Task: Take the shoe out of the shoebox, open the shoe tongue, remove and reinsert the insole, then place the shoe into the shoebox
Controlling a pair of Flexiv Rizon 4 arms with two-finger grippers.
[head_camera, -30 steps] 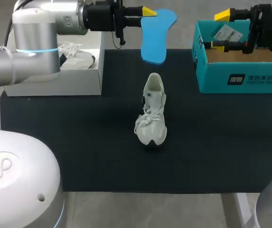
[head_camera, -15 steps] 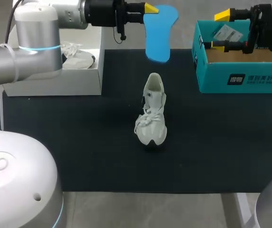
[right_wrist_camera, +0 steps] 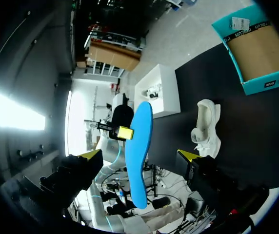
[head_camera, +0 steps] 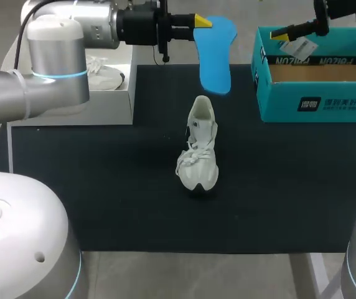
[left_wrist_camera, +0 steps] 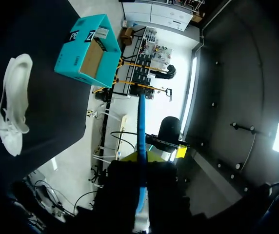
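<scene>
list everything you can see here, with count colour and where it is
shoe: one, white, upright mid-mat, toe toward the camera
insole: one, blue, hanging from the left gripper over the mat's far edge
shoebox: one, teal, open, far right of the mat
label: one, white, at the shoebox's far left corner
white box: one, far left
second shoe: one, white, inside the white box
mat: one, black, covering the table
left gripper: shut on the insole
right gripper: open, above the shoebox's far left corner
</scene>
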